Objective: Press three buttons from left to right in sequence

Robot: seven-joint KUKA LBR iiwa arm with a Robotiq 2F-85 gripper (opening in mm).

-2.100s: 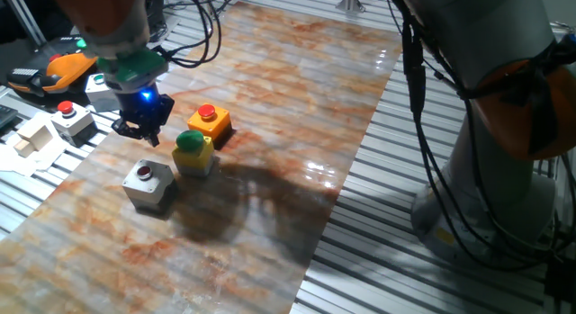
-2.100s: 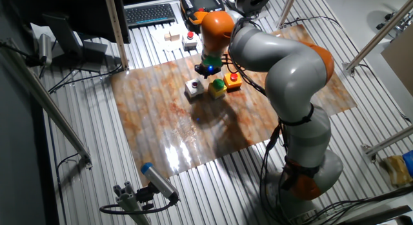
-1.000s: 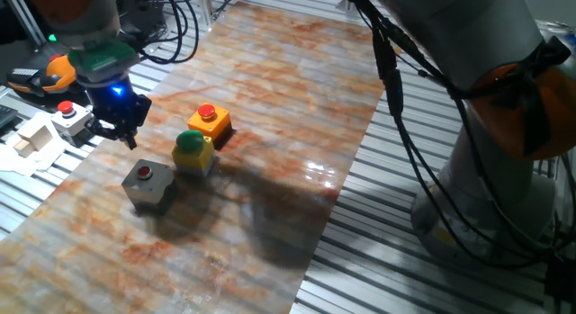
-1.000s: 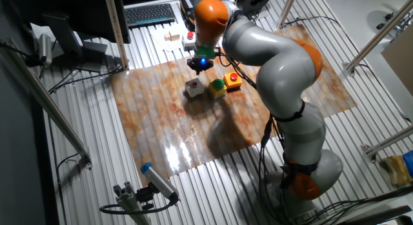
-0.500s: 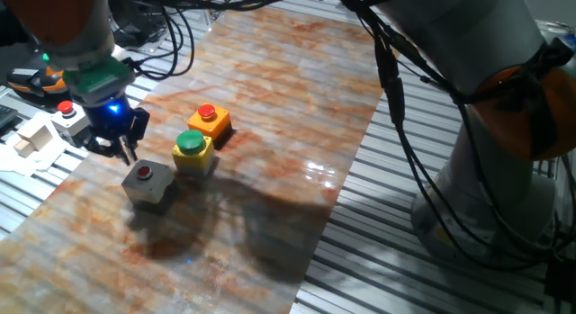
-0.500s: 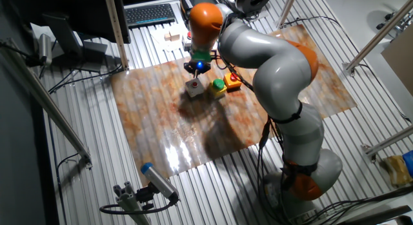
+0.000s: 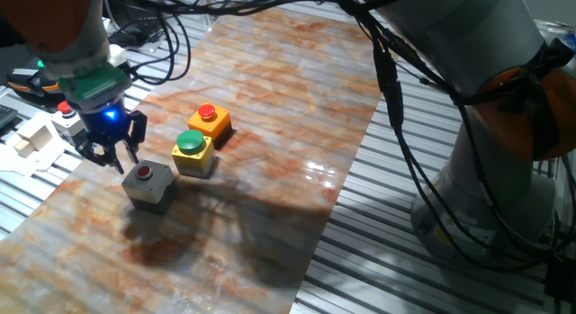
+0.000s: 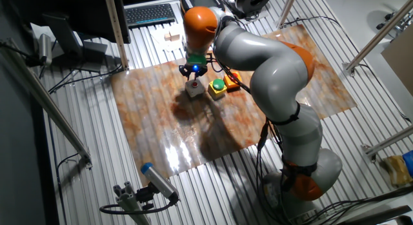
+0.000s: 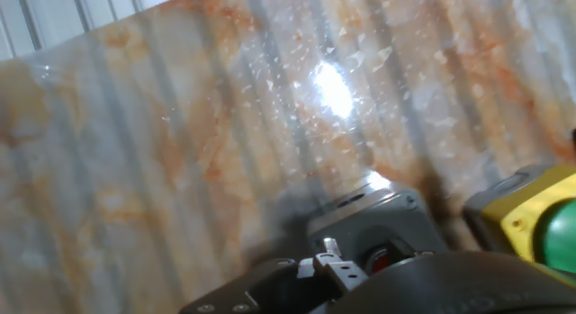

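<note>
Three button boxes stand in a row on the marbled board. The grey box with a red button [image 7: 148, 183] is at the left, the yellow box with a green button [image 7: 192, 150] in the middle, and the orange box with a red button [image 7: 209, 120] at the right. My gripper [image 7: 115, 160] hangs just over the grey box, its tips a little above the box's top. The other fixed view shows the gripper [image 8: 193, 72] right over the grey box [image 8: 194, 88]. The hand view shows the grey box [image 9: 378, 222] and the yellow box [image 9: 526, 219] at the bottom. The finger gap is partly open.
A light-grey box with a red button [image 7: 65, 117] and wooden blocks [image 7: 30, 139] sit off the board's left edge, close behind the gripper. An orange-black handset [image 7: 31, 78] lies further back. The robot's base [image 7: 490, 170] stands at the right.
The gripper has swung left from beside the yellow and orange boxes and moved over the grey box. The boxes have not moved.
</note>
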